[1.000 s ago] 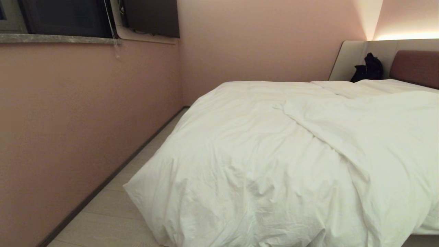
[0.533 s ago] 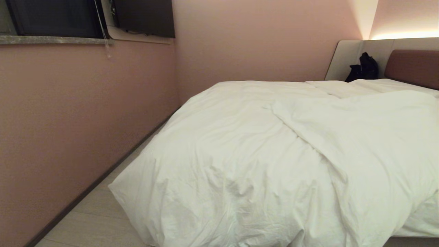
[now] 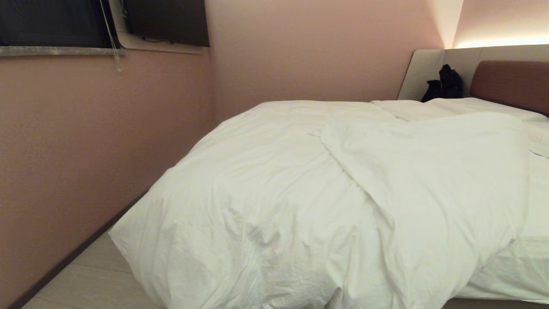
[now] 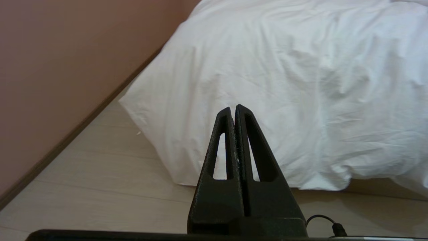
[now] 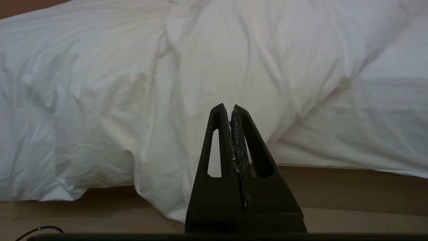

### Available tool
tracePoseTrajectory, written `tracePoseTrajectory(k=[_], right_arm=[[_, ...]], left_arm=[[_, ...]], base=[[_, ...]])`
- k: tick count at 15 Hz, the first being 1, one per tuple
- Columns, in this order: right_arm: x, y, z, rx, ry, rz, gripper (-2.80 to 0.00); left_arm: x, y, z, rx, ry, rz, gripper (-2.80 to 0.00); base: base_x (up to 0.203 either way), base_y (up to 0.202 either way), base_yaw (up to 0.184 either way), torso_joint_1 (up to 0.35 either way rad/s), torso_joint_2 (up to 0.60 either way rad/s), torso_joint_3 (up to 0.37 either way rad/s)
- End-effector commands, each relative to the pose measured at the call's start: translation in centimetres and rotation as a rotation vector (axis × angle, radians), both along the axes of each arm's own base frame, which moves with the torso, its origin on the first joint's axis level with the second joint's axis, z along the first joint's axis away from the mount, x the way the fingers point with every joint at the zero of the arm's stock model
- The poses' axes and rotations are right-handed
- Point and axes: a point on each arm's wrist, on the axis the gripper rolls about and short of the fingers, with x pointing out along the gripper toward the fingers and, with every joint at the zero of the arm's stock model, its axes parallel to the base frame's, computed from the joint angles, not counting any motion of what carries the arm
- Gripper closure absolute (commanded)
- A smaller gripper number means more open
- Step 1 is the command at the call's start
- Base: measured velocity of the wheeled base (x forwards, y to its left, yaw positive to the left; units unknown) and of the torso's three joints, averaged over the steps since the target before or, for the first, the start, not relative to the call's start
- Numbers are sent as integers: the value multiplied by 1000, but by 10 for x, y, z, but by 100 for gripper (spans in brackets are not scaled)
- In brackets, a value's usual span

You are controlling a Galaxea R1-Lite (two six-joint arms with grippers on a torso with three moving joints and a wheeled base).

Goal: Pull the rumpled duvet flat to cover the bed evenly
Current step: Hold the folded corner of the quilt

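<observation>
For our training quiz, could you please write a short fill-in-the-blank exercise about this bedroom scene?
1. The duvet lying rumpled on the bed is ___ in colour.
2. The left gripper is ___, holding nothing.
3. The right gripper points at the duvet's edge, which hangs down to the ___.
4. The black object sits beside the brown ___.

Missing words: white; shut; floor; headboard

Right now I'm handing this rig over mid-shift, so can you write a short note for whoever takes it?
Left claw: shut, empty, short of the bed's foot.
Right claw: shut, empty, likewise.
Puffy white creased duvet: bunched toward the wall side, one flap folded over, a corner spilling to the floor.
Low white-sheeted bed: sheet bare on the right.
Done: nothing gripped yet.
Left: grab the duvet's edge, pull it flat and even.
</observation>
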Motion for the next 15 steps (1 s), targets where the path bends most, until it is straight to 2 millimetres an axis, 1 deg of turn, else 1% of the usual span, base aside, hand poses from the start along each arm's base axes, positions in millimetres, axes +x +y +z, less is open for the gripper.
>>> tracePoseTrajectory(k=[1,15], right_arm=[[0,0,0,0,1,-1,0],[0,0,0,0,1,-1,0]], left_arm=[[0,0,0,0,0,0,0],[0,0,0,-3,0,0,0]], base=[[0,-195,-1,2,7,1],[0,-194,0,3,2,3]])
